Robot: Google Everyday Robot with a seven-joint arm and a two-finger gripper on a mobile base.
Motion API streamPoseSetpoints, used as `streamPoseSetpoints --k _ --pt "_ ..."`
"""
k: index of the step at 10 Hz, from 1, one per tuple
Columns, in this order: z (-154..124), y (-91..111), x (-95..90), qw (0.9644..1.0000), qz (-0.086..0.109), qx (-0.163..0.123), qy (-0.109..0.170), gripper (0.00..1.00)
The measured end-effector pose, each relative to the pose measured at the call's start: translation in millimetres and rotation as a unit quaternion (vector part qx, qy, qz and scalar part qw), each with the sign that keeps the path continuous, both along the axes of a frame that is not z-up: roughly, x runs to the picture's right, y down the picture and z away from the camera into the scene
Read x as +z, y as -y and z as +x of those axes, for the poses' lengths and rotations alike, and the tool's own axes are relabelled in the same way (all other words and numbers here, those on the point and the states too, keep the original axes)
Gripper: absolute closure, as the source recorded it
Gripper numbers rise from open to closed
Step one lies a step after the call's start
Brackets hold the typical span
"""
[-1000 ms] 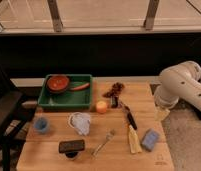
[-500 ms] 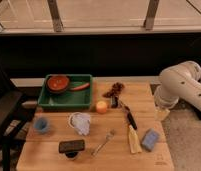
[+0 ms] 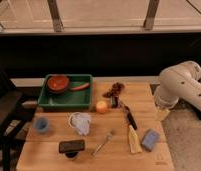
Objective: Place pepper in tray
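Lying inside the green tray (image 3: pixel 64 105) at the upper left of the table (image 3: pixel 114 160), the slim red pepper (image 3: pixel 80 86) seems to us to touch a round red bowl (image 3: pixel 58 83). We find the gripper (image 3: pixel 162 114) well apart from it, off the table's right edge, tucked under the white arm (image 3: pixel 181 85). Whether it is spread or closed we cannot tell. A small orange ball (image 3: pixel 101 106) sits just right of the tray.
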State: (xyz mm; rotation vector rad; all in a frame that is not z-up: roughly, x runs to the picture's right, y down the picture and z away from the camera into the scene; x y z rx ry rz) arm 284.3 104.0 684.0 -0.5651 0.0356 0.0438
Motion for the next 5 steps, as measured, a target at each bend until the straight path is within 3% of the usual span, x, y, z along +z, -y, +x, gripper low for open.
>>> streamPoseSetpoints --k 2,5 --pt "-13.2 12.4 1.2 0.9988 0.005 0.02 0.043 0.35" --pt "-64.1 44.2 5.1 0.9926 0.018 0.031 0.116 0.35"
